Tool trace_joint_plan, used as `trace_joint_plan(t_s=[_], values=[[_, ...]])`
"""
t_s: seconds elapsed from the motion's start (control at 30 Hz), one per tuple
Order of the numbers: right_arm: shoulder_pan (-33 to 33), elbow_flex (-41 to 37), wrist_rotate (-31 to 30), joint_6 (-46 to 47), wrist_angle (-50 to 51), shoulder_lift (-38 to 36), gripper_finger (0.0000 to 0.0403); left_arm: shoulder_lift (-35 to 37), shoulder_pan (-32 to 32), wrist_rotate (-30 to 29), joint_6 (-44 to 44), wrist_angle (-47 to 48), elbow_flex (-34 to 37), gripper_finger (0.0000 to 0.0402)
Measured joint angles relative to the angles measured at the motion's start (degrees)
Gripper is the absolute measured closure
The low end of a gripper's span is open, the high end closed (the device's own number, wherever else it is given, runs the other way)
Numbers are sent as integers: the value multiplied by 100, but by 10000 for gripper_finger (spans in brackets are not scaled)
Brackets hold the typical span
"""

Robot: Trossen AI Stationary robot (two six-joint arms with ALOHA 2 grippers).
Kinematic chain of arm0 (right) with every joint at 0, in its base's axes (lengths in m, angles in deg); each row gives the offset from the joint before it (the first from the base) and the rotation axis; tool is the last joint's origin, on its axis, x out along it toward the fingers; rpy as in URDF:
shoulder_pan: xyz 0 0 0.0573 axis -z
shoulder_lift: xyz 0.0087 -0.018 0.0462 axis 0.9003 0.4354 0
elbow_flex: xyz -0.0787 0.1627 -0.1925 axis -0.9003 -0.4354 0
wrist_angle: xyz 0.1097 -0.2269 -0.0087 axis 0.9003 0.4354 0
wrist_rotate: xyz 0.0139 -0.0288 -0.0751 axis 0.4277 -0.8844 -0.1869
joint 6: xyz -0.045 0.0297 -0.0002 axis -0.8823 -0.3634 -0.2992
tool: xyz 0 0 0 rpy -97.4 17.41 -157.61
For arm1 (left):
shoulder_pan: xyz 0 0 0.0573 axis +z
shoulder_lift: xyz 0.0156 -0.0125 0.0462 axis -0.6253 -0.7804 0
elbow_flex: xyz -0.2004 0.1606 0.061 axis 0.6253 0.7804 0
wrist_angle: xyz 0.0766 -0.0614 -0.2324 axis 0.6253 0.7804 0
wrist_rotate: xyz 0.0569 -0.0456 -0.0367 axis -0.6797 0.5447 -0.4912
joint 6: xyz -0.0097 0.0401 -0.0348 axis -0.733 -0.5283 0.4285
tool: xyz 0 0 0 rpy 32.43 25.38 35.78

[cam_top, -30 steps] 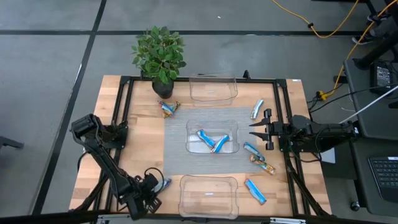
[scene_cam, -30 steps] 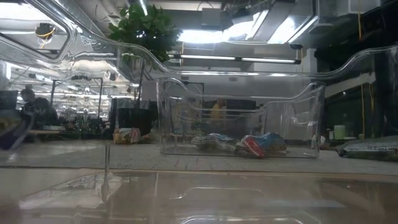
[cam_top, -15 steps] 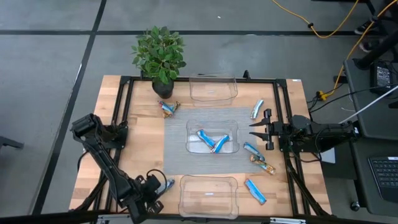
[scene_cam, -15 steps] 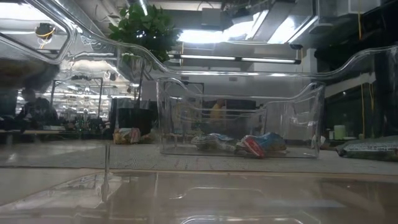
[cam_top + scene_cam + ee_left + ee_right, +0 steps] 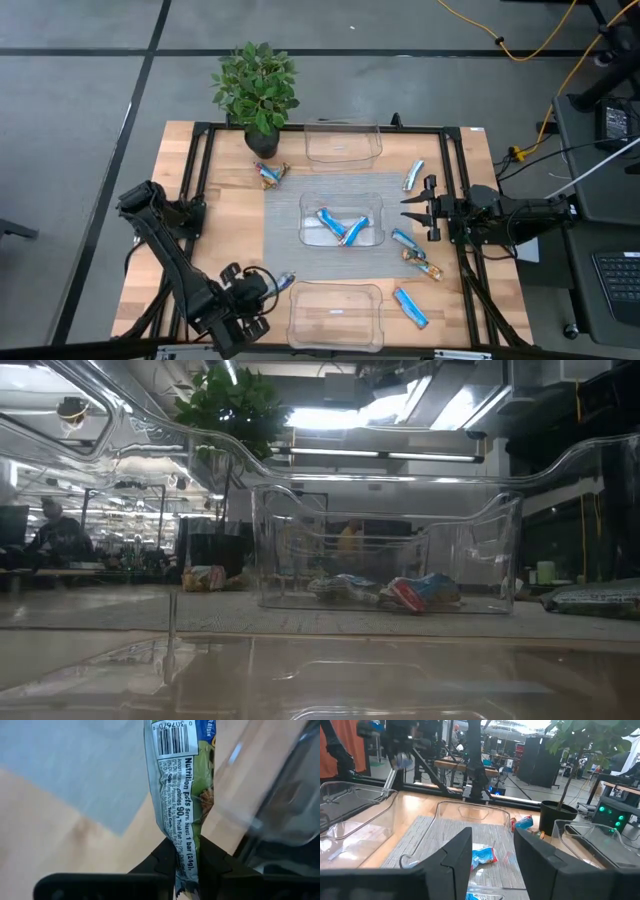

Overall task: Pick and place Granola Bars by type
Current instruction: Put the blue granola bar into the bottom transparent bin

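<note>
My left gripper (image 5: pixel 268 291) is near the table's front edge, just left of the near clear bin (image 5: pixel 335 314), and is shut on a silvery granola bar (image 5: pixel 181 790) with a green label. In the right wrist view this bar (image 5: pixel 403 761) shows raised above the table. My right gripper (image 5: pixel 413 207) waits open at the right side, level, nothing between its fingers (image 5: pixel 454 856). The middle bin (image 5: pixel 341 221) holds two blue bars lying flat. More bars lie flat on the table at the right (image 5: pixel 410 307) (image 5: pixel 421 264) (image 5: pixel 407 240) (image 5: pixel 413 175) and at the far left (image 5: pixel 269 174). My left gripper pinches one end of the bar's wrapper (image 5: pixel 184 851) between its two fingers (image 5: pixel 164 864), which lie across the bar. They come slanting down from the table's left. The rest of the bar sticks out past the fingertips toward the near bin, lifted clear of the table.
A third clear bin (image 5: pixel 343 143) stands at the far edge, next to a potted plant (image 5: pixel 257 92). A grey mat (image 5: pixel 283 235) covers the table's middle. A black frame rail (image 5: pixel 196 190) runs along the table's sides.
My left gripper has risen from the table and moved a little toward the right, toward the near bin, rolling its wrist as it went. The silvery bar has come up with it and is lifted clear of the wood.
</note>
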Motion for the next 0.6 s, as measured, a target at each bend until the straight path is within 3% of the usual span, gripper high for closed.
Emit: trace_joint_plan(t_s=[0.17, 0.6], values=[[0, 2, -1, 11, 0, 0, 254, 4, 170, -303, -704, 61, -416, 363], [-1, 0, -5, -6, 0, 0, 254, 4, 550, -94, -1682, 31, -628, 365]])
